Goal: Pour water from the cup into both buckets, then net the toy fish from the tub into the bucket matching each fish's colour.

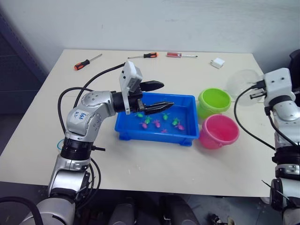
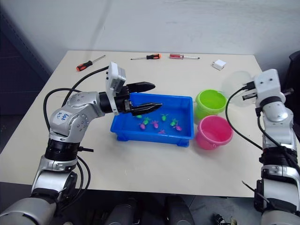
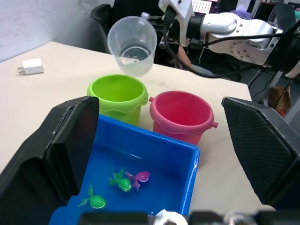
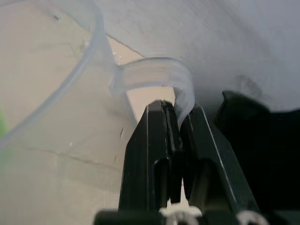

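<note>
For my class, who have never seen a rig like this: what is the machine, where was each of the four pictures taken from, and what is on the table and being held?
It is a two-armed humanoid robot. Two pictures come from its head, one from each wrist. On the table sit a blue tub of toy fish, a green bucket, a pink bucket, three screwdrivers and a white plug. The left end effector hangs open over the tub. The right end effector pinches the handle of the clear cup, nearly upright beside the green bucket.

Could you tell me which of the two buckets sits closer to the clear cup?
The lime green bucket: it sits just beside the clear cup that the right gripper holds; the pink bucket stands nearer the robot.
</note>
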Controlling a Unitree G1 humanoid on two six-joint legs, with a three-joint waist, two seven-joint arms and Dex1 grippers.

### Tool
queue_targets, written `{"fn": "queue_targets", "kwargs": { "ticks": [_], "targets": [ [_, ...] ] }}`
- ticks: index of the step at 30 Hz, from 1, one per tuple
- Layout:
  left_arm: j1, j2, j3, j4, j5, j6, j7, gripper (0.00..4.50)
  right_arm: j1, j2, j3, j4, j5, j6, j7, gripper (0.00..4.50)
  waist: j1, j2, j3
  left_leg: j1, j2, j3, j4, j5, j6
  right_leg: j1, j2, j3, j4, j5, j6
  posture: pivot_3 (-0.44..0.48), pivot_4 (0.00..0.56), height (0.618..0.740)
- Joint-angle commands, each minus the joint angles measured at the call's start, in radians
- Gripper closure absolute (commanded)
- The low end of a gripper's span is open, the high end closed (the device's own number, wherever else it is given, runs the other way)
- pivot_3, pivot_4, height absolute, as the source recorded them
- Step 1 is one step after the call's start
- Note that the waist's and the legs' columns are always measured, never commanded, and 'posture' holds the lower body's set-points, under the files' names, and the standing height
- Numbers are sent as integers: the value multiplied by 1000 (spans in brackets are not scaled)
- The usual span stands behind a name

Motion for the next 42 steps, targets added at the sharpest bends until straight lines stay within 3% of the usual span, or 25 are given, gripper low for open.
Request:
{"fn": "queue_targets", "kwargs": {
  "ticks": [1,5,9,15,20,21,23,24,29,35,39,42],
  "targets": [
    [-1,15,28,-74,-71,12,-58,0,101,38,-167,-220,144,158,-29,4485,0,0,0,0,0,0,0,0,0,0,0,0,0,0,0,0,150,740],
    [2,35,46,-108,-149,61,-111,0,253,184,-357,-459,327,371,-106,4485,0,0,0,0,0,-1,0,0,0,1,0,0,0,0,0,0,150,740],
    [-7,46,39,-116,-176,80,-133,0,408,278,-391,-598,368,419,-132,4485,-4,1,0,1,0,0,-1,0,0,0,0,1,1,0,0,0,150,740],
    [-19,51,16,-105,-175,72,-172,0,524,378,-371,-639,364,379,-170,4485,-4,1,0,4,0,1,-2,1,-1,0,0,2,-1,0,0,0,150,740],
    [-50,35,1,-64,-162,61,-194,0,573,408,-350,-577,343,282,-164,4485,-4,1,0,4,0,1,-3,1,-1,0,0,2,-2,0,0,0,150,740],
    [-58,32,-4,-56,-158,57,-199,0,583,412,-347,-571,342,272,-167,3709,-4,1,0,4,0,1,-2,1,-1,1,0,2,-2,0,0,0,150,740],
    [-69,25,-11,-42,-151,45,-209,0,617,412,-331,-577,333,255,-162,2935,-4,1,0,4,0,1,-3,1,-1,1,0,2,-2,0,0,0,150,740],
    [-77,23,-14,-28,-144,36,-216,0,652,418,-323,-612,332,262,-160,2261,-4,1,0,4,0,1,-3,1,-1,1,1,2,-2,0,0,0,150,740],
    [-94,19,-25,14,-127,5,-248,0,789,435,-307,-753,336,282,-161,42,-3,1,-1,4,0,1,-4,1,-1,1,1,2,-3,0,0,0,150,740],
    [-105,-19,-63,71,-86,-42,-271,0,980,447,-309,-1013,372,361,-150,42,-3,1,-1,5,0,1,-4,1,-2,1,1,2,-3,0,0,0,150,740],
    [-101,-28,-70,100,-55,-67,-259,0,1042,395,-395,-1139,498,433,-88,42,-5,1,-1,5,0,1,-4,1,-2,1,1,3,-3,0,0,0,150,740],
    [-58,7,-56,99,-36,-64,-249,0,1029,223,-469,-1190,724,477,105,42,-9,2,-1,6,0,2,-4,0,-2,2,1,3,-4,0,0,0,150,740]
  ]
}}
